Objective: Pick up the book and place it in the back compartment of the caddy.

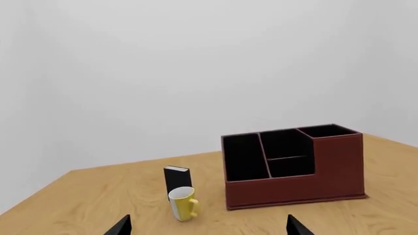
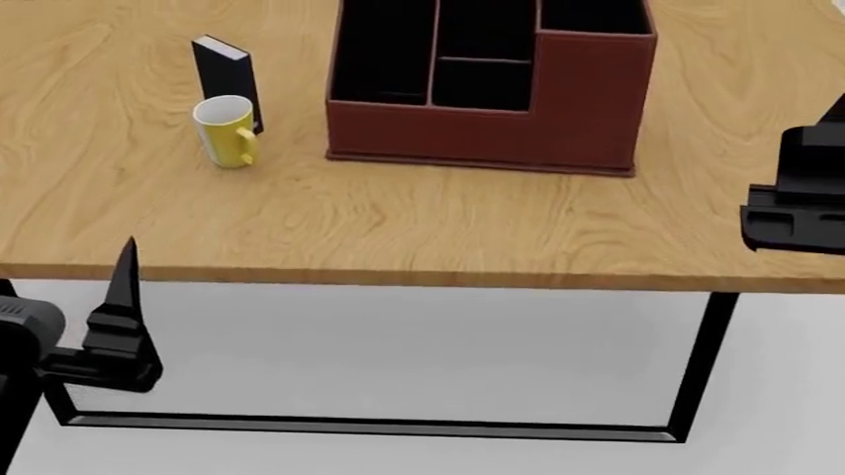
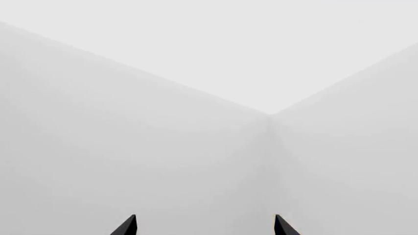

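Fingers of the left arm [image 1: 207,226] spread wide and empty, seen as two black pointed tips at the edge of the left wrist view, aimed across the wood; in the head view, one tapered black finger [image 2: 123,287] standing below and in front of the near edge. Fingers of the right arm [image 3: 205,226] likewise parted with nothing between them, pointing at a bare corner of pale walls; in the head view only a blocky black part of that arm [image 2: 798,198] at the right edge, fingers hidden there. Surface [image 2: 396,223] of light wood with long wavy grain and a thin edge, carried on a slim black metal frame [image 2: 694,361] over a pale grey floor. Plain white-grey walls all round, smooth and featureless. Book [image 2: 225,71] upright toward the left of the surface, thick, black-covered, matte, sharp-cornered. Just in front of it, nearly touching, a mug [image 2: 228,130], yellow with a white side, rounded, handle to the right in the head view. Well apart to the right, the caddy [image 2: 489,134], a dark red box with a leather-like skin, black inside, straight walls, one end taller. Back compartment [image 1: 285,144] beyond a low cross divider between the middle cells, dark and holding nothing.
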You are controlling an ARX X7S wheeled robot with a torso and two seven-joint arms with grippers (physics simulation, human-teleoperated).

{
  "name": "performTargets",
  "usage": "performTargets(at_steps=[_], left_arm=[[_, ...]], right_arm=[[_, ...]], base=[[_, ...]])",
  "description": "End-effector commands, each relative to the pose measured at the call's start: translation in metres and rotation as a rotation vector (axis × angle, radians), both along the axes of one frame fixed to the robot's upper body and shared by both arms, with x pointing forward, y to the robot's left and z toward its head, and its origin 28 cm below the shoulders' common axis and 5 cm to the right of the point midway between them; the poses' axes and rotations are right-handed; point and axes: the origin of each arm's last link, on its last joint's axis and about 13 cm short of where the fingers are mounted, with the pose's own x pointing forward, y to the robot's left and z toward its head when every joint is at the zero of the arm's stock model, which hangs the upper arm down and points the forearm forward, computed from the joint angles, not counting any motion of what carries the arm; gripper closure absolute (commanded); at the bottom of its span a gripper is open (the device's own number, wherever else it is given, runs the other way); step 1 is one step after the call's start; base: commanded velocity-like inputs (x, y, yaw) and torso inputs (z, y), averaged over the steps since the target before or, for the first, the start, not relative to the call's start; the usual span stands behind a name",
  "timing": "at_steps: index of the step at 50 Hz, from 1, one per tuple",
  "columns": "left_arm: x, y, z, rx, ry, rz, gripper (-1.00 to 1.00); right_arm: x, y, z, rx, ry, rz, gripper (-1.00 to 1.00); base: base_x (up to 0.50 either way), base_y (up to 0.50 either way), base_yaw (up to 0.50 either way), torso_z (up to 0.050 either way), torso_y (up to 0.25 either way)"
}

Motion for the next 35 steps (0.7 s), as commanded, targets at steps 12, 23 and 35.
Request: performTargets(at_steps=[12, 23, 35], left_arm=[[0.0010, -0.0005, 0.0007, 0.001, -0.004, 0.001, -1.00], [-0.0001, 0.0010, 0.0007, 0.002, -0.004, 0.007, -1.00], [0.0010, 0.0003, 0.0004, 0.002, -0.003, 0.003, -1.00]], right_arm=[[-0.0023, -0.0014, -0.0003, 0.002, -0.003, -0.003, -1.00], [-0.0029, -0.0010, 0.0004, 0.007, -0.007, 0.004, -1.00], [-0.0025, -0.0006, 0.0020, 0.001, -0.004, 0.002, -1.00]], base=[[0.22, 0.00, 0.00, 0.000, 0.000], [0.23, 0.04, 0.00, 0.000, 0.000], [0.25, 0.08, 0.00, 0.000, 0.001]])
